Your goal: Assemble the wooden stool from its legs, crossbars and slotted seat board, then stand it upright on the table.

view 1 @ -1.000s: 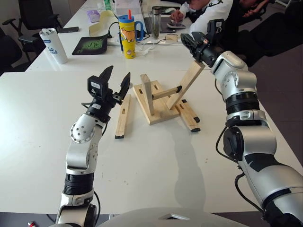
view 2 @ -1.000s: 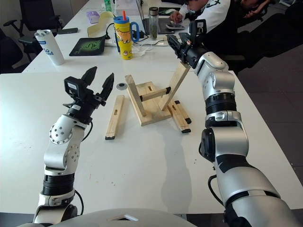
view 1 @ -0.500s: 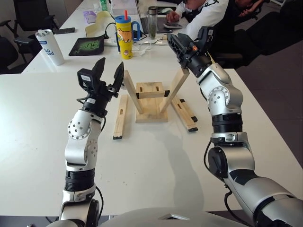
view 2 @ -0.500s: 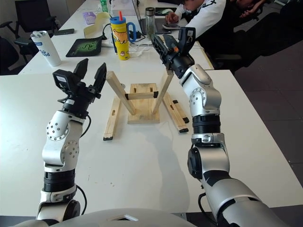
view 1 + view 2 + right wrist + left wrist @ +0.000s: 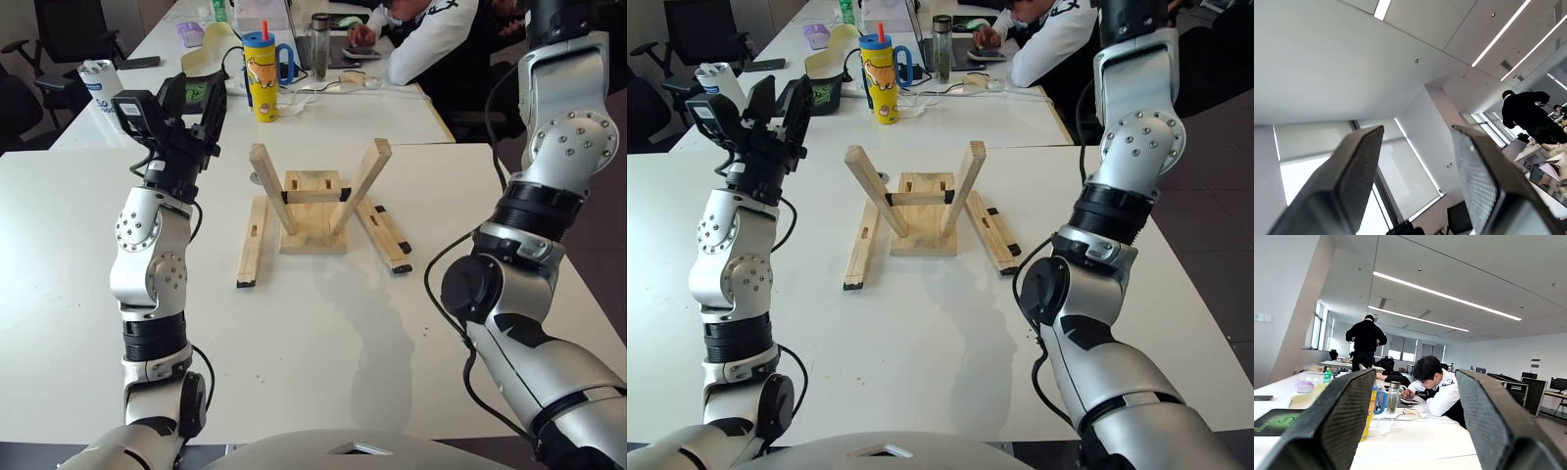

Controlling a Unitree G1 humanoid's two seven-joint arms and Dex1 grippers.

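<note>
On the white table (image 5: 88, 294) the slotted seat board (image 5: 313, 227) lies flat. Two legs (image 5: 268, 186) slant up from it, joined by one crossbar (image 5: 315, 196). One loose leg (image 5: 252, 242) lies just left of the board, and two more pieces (image 5: 385, 235) just right. The assembly seems about half done. The left gripper (image 5: 196, 98) and the right gripper (image 5: 1418, 132) are raised, fingers spread, holding nothing. Next, I think, one must descend, take a loose leg and align it with a free slot.

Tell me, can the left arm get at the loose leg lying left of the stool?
Probably yes. The left gripper is open, empty and raised above the table; the leg lies flat on its side of the stool with nothing over it.
</note>
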